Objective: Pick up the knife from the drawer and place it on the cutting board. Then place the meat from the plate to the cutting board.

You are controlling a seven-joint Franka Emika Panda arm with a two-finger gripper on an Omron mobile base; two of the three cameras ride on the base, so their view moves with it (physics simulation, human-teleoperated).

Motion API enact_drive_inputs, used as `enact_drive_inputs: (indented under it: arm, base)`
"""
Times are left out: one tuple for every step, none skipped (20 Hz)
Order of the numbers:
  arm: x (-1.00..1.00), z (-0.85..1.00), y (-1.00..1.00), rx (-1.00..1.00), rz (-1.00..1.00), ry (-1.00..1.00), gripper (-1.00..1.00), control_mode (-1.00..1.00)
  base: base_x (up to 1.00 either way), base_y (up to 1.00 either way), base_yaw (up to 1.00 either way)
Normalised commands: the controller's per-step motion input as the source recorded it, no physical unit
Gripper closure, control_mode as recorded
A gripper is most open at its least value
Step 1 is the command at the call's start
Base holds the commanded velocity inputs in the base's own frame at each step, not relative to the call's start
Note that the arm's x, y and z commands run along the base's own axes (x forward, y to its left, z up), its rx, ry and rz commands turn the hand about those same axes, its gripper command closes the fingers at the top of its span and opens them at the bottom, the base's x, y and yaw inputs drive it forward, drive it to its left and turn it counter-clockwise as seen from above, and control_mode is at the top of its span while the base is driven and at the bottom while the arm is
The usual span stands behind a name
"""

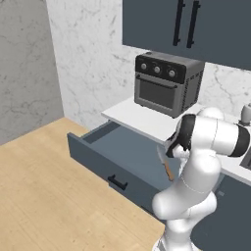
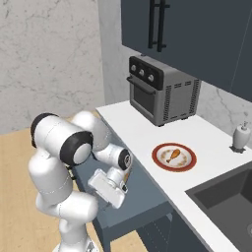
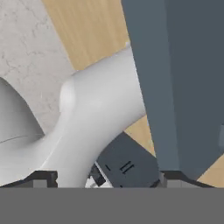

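The drawer (image 1: 105,157) stands pulled out below the counter, its black bar handle (image 1: 117,183) facing the wooden floor. My gripper (image 3: 107,177) is open, its fingertips (image 3: 43,177) wide apart with nothing between them. Its white hand (image 2: 108,191) hangs over the right end of the drawer. A slim grey and orange-brown piece, seemingly the knife (image 1: 164,163), shows right beside the hand; I cannot tell if it touches. On the counter sits the plate (image 2: 160,160) with the meat (image 2: 171,154) on it. The cutting board is out of view.
A dark toaster oven (image 2: 160,96) stands at the back of the white counter (image 2: 142,133). A sink (image 2: 226,194) and a soap dispenser (image 2: 239,137) lie to the right. Upper cabinets (image 2: 197,34) hang above. My own arm (image 1: 196,186) crowds the drawer's right end.
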Motion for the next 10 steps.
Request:
enact_drive_inputs:
  arm:
    - [0.86, 1.0, -0.41, 0.1, 0.37, -0.03, -1.0, -1.0]
    - [0.93, 1.0, -0.44, 0.12, 0.39, -0.02, -1.0, -1.0]
    - [0.94, 1.0, -0.39, 0.13, 0.43, -0.03, -1.0, -1.0]
    - [1.0, 1.0, -0.29, 0.16, 0.48, 0.0, -1.0, -1.0]
    - [1.0, 0.86, -0.21, 0.15, 0.49, 0.0, -1.0, -1.0]
    - [1.0, 0.27, 0.0, 0.16, 0.51, 0.0, -1.0, -1.0]
    - [1.0, 0.0, 0.0, 0.15, 0.53, 0.05, -1.0, -1.0]
    - [1.0, -0.06, 0.0, 0.13, 0.52, 0.05, -1.0, -1.0]
    - [1.0, -0.32, 0.0, 0.12, 0.54, 0.05, -1.0, -1.0]
    - [1.0, -0.5, 0.0, 0.11, 0.53, 0.07, -1.0, -1.0]
  base:
    - [0.0, 0.0, 0.0]
    - [0.0, 0.0, 0.0]
    - [0.0, 0.0, 0.0]
    - [0.0, 0.0, 0.0]
    - [0.0, 0.0, 0.0]
    - [0.0, 0.0, 0.0]
    - [0.0, 0.0, 0.0]
    - [0.0, 0.0, 0.0]
    - [0.0, 0.0, 0.0]
    - [0.0, 0.0, 0.0]
